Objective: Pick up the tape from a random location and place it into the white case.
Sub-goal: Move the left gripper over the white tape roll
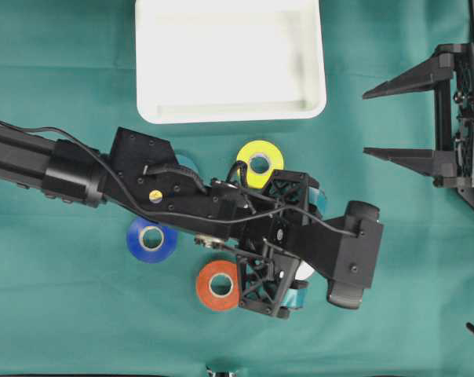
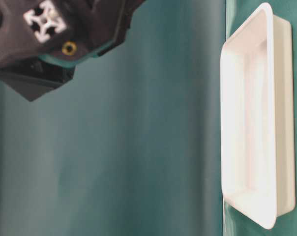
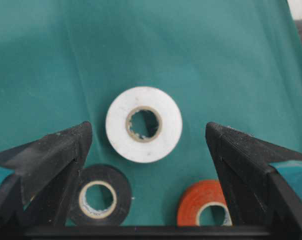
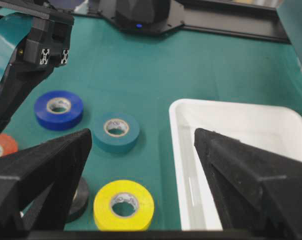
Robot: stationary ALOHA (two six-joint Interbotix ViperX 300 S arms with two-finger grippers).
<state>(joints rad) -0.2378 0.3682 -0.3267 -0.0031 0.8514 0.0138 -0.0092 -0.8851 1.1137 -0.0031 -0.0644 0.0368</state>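
Several tape rolls lie on the green cloth. A white roll (image 3: pixel 143 124) sits flat between the spread fingers of my left gripper (image 3: pixel 148 127), untouched; a black roll (image 3: pixel 98 195) and an orange roll (image 3: pixel 206 205) lie nearer the camera. From overhead, the left gripper (image 1: pixel 288 239) hangs open over the rolls and hides most of the white one (image 1: pixel 304 271). The white case (image 1: pixel 229 59) stands empty at the top. My right gripper (image 1: pixel 366 123) is open and empty at the right, away from the rolls.
Around the left arm lie a yellow roll (image 1: pixel 260 162), a blue roll (image 1: pixel 151 239), an orange roll (image 1: pixel 216 285) and a half-hidden teal roll (image 1: pixel 188 163). The right wrist view shows yellow (image 4: pixel 123 204), teal (image 4: pixel 116 131) and blue (image 4: pixel 58 109) rolls left of the case (image 4: pixel 241 150).
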